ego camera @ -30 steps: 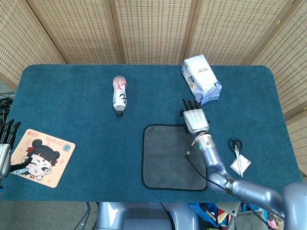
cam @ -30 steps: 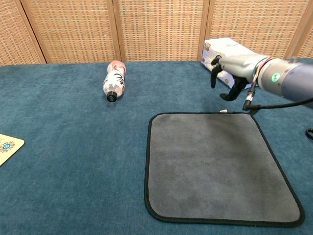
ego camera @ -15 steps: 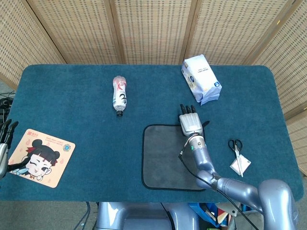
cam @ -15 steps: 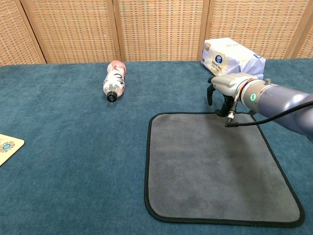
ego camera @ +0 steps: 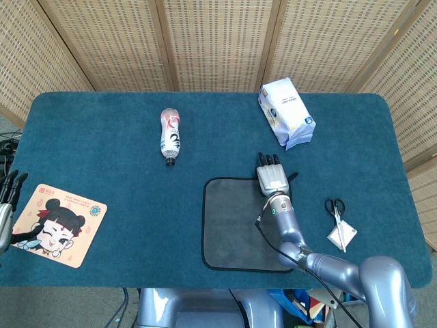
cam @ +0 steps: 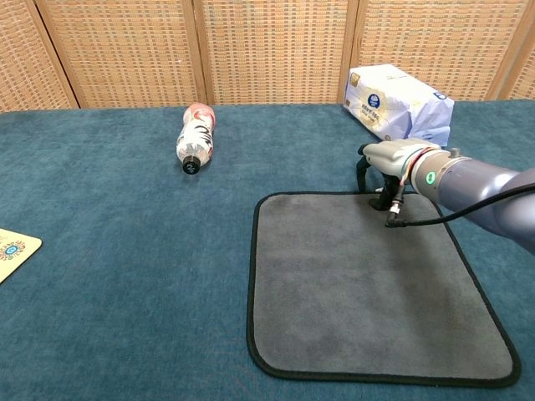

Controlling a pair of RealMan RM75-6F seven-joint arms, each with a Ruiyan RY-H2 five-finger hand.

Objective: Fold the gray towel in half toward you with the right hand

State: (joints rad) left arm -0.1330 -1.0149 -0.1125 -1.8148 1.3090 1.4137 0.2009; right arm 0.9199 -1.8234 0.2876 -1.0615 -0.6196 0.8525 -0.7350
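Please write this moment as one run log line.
task: fold towel | right hand: at far edge of gray towel, fingers down | towel: flat, unfolded | left hand: idle by table edge

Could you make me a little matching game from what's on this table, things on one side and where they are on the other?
Things:
1. bottle
2. towel
3. scissors
4. cartoon mat

Places:
A. near the table's right edge, on a small white packet
B. lying on its side, far left of the towel
C. at the front left edge
D. flat, with the right robot hand at its far edge

Pairs: 1-B, 2-D, 3-A, 4-C
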